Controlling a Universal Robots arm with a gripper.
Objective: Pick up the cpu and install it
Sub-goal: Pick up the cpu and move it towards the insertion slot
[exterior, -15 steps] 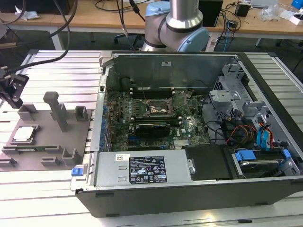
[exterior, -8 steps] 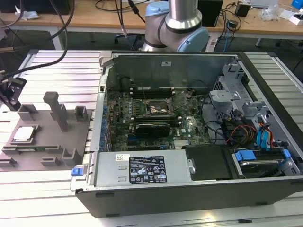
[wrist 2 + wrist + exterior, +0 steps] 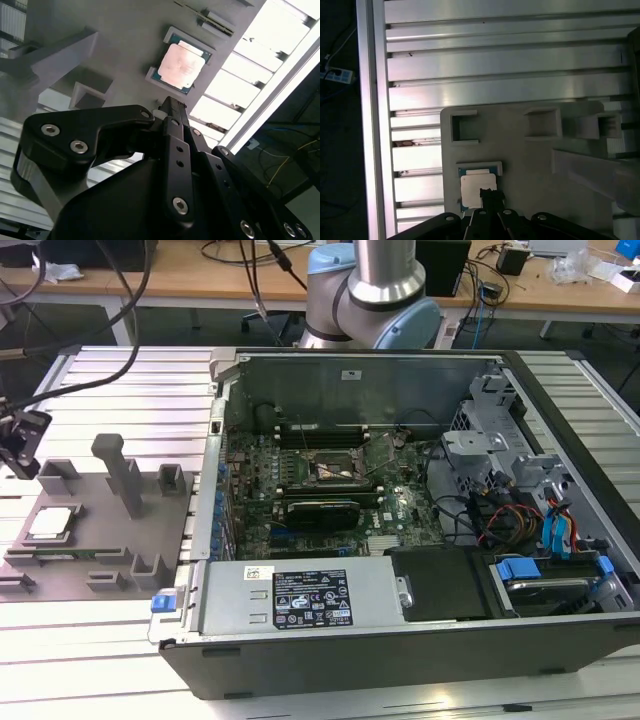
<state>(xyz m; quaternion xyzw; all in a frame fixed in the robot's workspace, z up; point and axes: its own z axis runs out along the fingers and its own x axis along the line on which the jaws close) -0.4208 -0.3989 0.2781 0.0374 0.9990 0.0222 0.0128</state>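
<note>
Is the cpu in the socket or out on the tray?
Out: the cpu lies flat in its recess on the grey tray, outside the case.

I see the cpu (image 3: 52, 523) lying flat on the grey tray (image 3: 95, 525), shiny silver side up. It is a small square with a thin dark edge, tucked in a corner bracket.

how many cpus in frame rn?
1. The cpu lies on the gray fixture plate at the exterior view's left, beside the computer case. Whether another sits in the motherboard socket is unclear.
</note>
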